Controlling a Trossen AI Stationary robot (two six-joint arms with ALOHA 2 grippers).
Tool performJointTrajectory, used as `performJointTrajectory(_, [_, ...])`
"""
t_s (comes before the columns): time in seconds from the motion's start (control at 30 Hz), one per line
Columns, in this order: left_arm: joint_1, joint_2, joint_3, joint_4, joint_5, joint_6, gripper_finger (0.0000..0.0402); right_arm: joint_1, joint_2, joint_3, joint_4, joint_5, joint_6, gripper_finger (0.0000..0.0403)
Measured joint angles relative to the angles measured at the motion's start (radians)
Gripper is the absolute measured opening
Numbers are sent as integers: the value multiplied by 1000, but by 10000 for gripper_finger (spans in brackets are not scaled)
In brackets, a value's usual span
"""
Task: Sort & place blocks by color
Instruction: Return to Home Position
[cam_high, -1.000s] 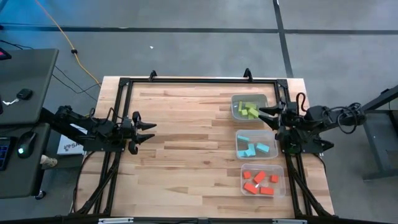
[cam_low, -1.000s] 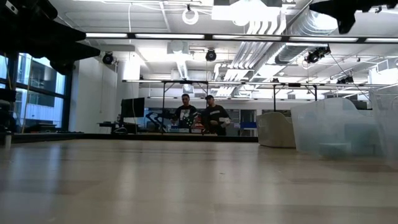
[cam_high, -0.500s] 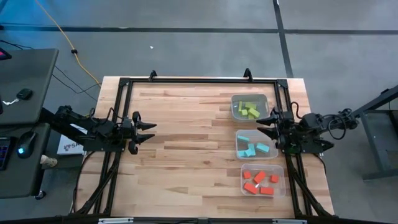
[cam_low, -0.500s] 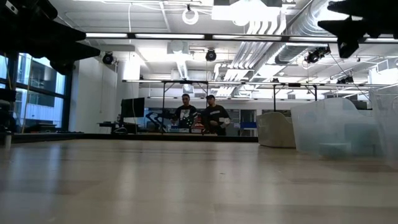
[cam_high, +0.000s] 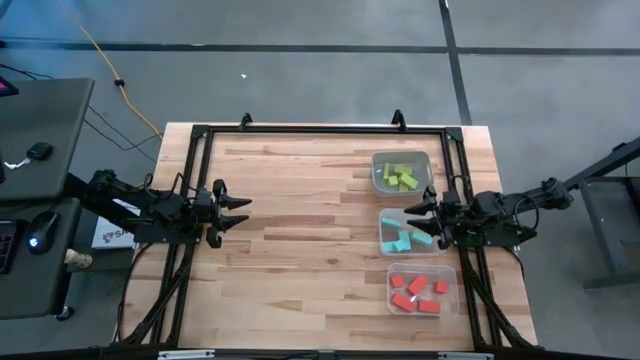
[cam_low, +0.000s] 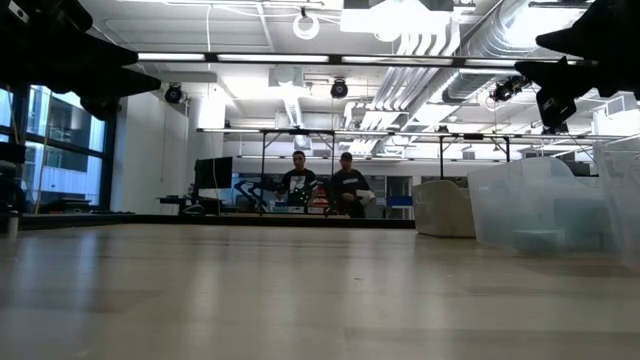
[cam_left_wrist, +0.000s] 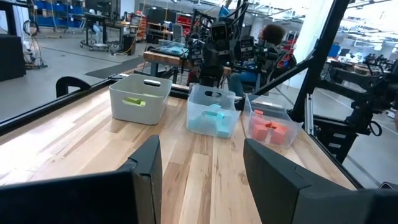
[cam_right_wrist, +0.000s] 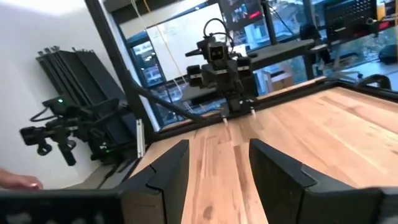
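The blocks lie sorted in three bins along the table's right side. Lime green blocks (cam_high: 401, 177) fill the far bin, light blue blocks (cam_high: 405, 238) the middle bin, and red-orange blocks (cam_high: 418, 292) the near bin. My right gripper (cam_high: 415, 220) hangs open and level over the right part of the blue bin (cam_high: 384, 215), pointing toward the table's left, with nothing between its fingers (cam_right_wrist: 174, 168). At the table's left edge my left gripper (cam_high: 243, 212) is open and empty. It points at the bins, which show in its wrist view (cam_left_wrist: 211, 115).
A black frame rail (cam_high: 320, 129) runs around the tabletop. Bare wood (cam_high: 300, 230) lies between the two arms. In the low view the bins (cam_low: 530, 210) stand at the right and two people (cam_low: 320, 185) are far back in the room.
My right gripper has come down and shifted toward the table's near edge, from beside the green bin to over the blue bin. It has tipped up toward level and stayed open. The blocks and bins have kept their places.
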Motion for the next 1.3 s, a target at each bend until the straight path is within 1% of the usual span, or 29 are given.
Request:
performJointTrajectory(0.2, [0,0,0,0,0,0,147,0,2,0,-58,33,25,158])
performJointTrajectory(1.3, [0,0,0,0,-1,0,147,0,18,0,-60,33,41,158])
